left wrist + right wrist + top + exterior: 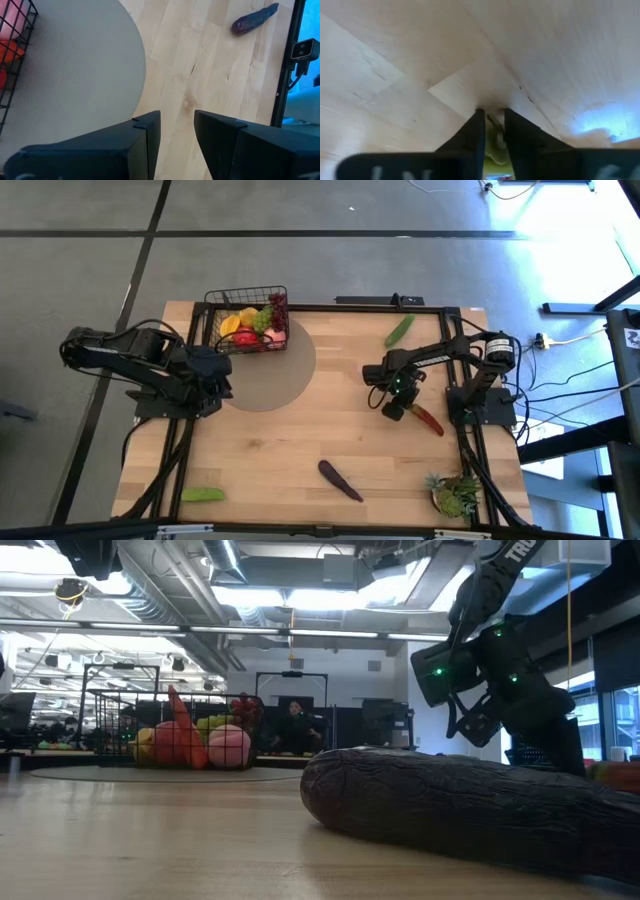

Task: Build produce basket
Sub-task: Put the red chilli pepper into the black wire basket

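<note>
My basket (249, 318) sits at the worktop's (300, 450) far left corner, full of produce (252, 326). My right pincer (397, 410) is closing on a red chili (428, 420), still mostly in view. My left pincer (177, 135) waits beside the basket, fingers apart.

The right end effector (397, 411) points down at the right side, fingers nearly together; the left end effector (177, 131) waits left, fingers parted.
</note>
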`<move>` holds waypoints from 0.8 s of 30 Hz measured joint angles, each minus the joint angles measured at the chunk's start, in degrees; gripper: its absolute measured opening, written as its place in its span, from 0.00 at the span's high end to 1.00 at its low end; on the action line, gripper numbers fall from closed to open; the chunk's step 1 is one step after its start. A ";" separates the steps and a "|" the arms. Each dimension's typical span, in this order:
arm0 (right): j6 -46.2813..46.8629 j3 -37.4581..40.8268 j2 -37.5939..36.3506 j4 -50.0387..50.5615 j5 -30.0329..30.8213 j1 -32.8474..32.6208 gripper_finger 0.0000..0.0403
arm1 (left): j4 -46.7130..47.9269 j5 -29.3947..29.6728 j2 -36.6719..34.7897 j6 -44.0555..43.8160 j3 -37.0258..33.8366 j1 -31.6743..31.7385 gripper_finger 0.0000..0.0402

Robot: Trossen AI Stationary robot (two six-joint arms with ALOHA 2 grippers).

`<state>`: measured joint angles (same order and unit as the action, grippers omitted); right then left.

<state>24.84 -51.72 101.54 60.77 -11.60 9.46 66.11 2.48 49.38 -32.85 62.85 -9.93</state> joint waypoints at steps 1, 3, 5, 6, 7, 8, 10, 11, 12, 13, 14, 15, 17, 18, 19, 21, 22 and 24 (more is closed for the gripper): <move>0.12 0.00 0.00 -0.01 0.00 0.01 0.87 | -0.01 0.01 -0.01 -0.01 0.01 0.00 0.74; 0.11 0.00 0.00 -0.02 0.00 0.01 0.92 | -0.02 0.00 -0.01 -0.01 0.00 -0.02 0.73; 0.07 0.00 0.00 -0.02 0.08 0.01 0.96 | -0.02 0.00 -0.01 -0.01 0.00 0.00 0.73; 0.05 -0.02 -0.02 -0.02 0.36 0.00 0.98 | -0.02 0.00 -0.01 0.01 0.00 -0.02 0.73; 0.05 -0.02 -0.02 -0.02 0.77 -0.02 0.98 | -0.02 0.00 -0.01 -0.01 0.00 0.00 0.73; 0.07 -0.04 -0.02 -0.02 1.05 -0.12 0.98 | -0.02 0.00 -0.01 0.01 0.00 0.00 0.74; -0.22 -0.11 -0.02 0.03 1.80 -0.19 0.98 | -0.02 0.00 -0.01 0.01 0.00 0.00 0.73; -0.53 -0.38 -0.02 0.22 2.35 -0.31 0.99 | -0.02 0.01 -0.01 0.00 0.00 -0.01 0.73; -1.06 -0.85 -0.02 0.31 3.19 -0.40 0.99 | -0.02 0.00 -0.01 -0.01 0.00 0.00 0.73; -1.20 -1.66 -0.02 0.33 4.10 -0.54 0.99 | -0.02 0.01 -0.01 -0.01 0.01 -0.01 0.73; -1.24 -2.64 -0.02 0.46 4.96 -0.74 0.99 | -0.02 0.00 -0.01 -0.01 0.00 0.00 0.73; -1.32 -3.78 -0.02 0.85 5.87 -0.97 0.99 | -0.02 0.02 -0.01 0.01 0.00 0.00 0.73; -1.66 -6.53 -0.02 1.91 7.19 -1.49 0.99 | -0.12 0.01 -0.01 -0.03 0.00 -0.02 0.74; -1.90 -8.05 -0.02 2.25 7.49 -1.71 1.00 | -0.25 0.02 -0.01 -0.07 0.00 -0.01 0.73; -2.09 -9.67 -0.02 2.66 7.78 -1.92 1.00 | -0.36 0.01 -0.01 -0.08 0.01 0.00 0.73; -2.47 -12.93 -0.02 3.99 9.36 -2.33 1.00 | -0.41 0.02 -0.01 -0.08 0.01 -0.01 0.73; -2.51 -14.74 -0.02 4.63 10.43 -2.59 1.00 | -0.59 0.02 -0.01 -0.08 0.00 -0.02 0.73; -2.78 -18.65 -0.02 5.43 12.28 -2.96 1.00 | -1.30 0.07 -0.01 -0.08 0.02 -0.02 0.74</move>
<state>22.07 -70.38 101.51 66.21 0.69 6.51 64.81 2.55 49.36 -32.93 62.87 -9.95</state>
